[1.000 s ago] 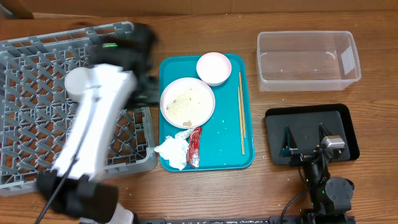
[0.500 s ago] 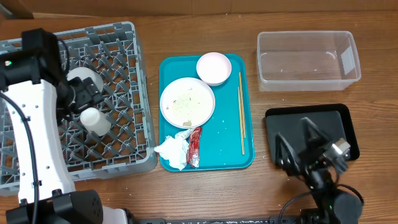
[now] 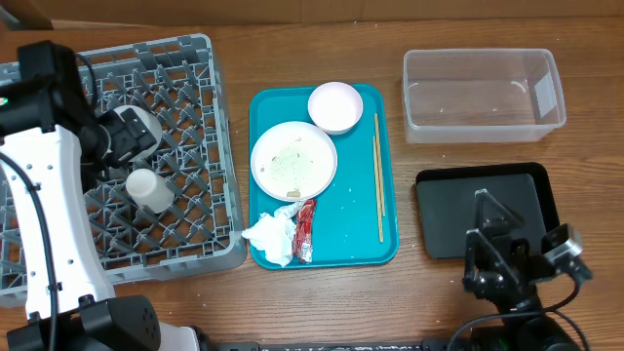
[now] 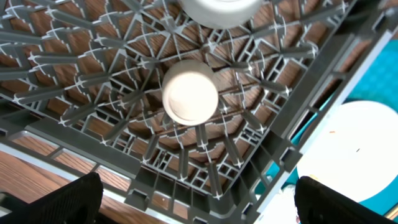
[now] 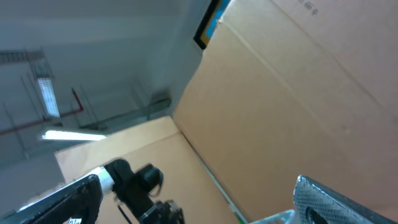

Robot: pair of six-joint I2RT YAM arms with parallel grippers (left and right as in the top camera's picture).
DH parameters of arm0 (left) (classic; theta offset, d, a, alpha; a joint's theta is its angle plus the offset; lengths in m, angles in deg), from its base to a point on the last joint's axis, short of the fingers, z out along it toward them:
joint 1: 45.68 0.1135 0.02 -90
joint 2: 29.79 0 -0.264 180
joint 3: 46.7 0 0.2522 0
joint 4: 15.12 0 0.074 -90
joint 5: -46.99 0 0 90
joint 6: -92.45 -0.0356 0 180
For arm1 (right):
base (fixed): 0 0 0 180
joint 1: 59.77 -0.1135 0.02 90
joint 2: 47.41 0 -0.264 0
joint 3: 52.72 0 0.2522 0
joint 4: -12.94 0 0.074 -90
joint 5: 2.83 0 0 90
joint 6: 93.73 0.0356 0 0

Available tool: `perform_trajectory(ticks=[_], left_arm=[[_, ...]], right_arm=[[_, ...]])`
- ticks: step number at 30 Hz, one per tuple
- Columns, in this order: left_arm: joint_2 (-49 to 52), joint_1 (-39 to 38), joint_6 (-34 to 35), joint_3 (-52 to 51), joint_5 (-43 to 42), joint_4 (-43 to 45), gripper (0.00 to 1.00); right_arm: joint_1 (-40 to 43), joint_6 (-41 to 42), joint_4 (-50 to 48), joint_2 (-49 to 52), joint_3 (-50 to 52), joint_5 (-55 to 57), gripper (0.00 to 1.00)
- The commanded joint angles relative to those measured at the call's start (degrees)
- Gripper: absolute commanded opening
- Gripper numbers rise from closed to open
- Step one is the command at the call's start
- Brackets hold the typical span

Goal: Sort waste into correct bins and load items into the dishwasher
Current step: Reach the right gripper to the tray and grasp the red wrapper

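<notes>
Two claws are being held spread wide, nothing being gripped. The left claw is being hung over the grey dish rack, left of the teal tray, with a white cup resting on the grid below it. The right claw is being pointed upward, right of the tray. On the tray, a plate, bowl, chopsticks, napkin and red wrapper are being carried.

A wood-grain table under a ceiling strip light
</notes>
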Motion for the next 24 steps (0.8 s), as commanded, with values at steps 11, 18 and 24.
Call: perform_trajectory(ticks=[11,18,24], left_arm=[[0.5,2.6,2.5,0.3,-1.6,-0.2,1.0],[0.6,2.7,2.5,0.3,2.6,0.5,1.0],[0.6,2.6,2.5,0.3,7.4,0.5,1.0]], right_arm=[[-0.5,-24.8,43.1,37.6,-45.5,-21.2,1.0],[-12.4,-38.2,67.8,59.4,-65.1,-15.1,1.0],[-30.0,-39.4,77.1,69.6,-70.1,9.4,1.0]])
